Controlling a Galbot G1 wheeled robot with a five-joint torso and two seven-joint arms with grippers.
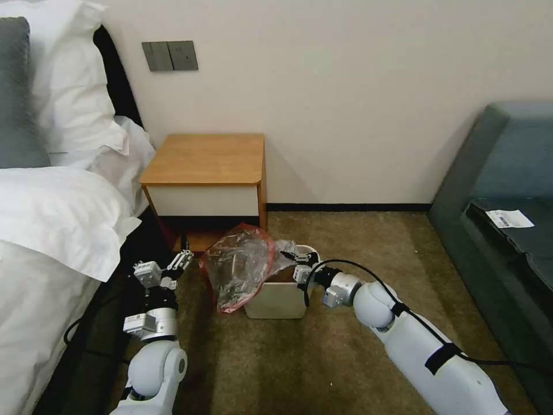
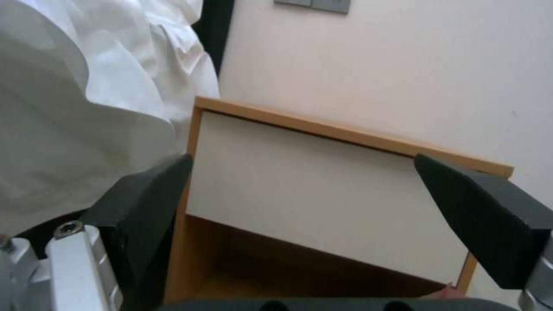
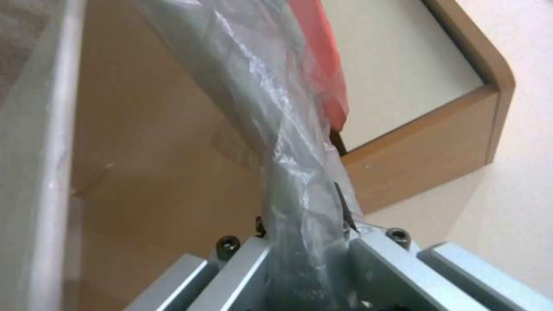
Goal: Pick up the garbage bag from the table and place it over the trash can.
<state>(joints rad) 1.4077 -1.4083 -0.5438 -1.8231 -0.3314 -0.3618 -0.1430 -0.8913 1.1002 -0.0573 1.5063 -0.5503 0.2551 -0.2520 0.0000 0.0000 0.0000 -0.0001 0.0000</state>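
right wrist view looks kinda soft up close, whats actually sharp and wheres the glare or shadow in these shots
Right wrist view: the garbage bag pinched in the right gripper is soft, with pale sheen streaks; the table edge is crisper. Left wrist view: the open left gripper has dark, blurred fingers. Head view: even light, shadow under the table, faint glints on the bag beside the trash can.

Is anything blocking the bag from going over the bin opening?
Nothing visible does. The right tool holds the bag at the bin rim; the bag drapes over the bin's left side. The open left tool stands apart.
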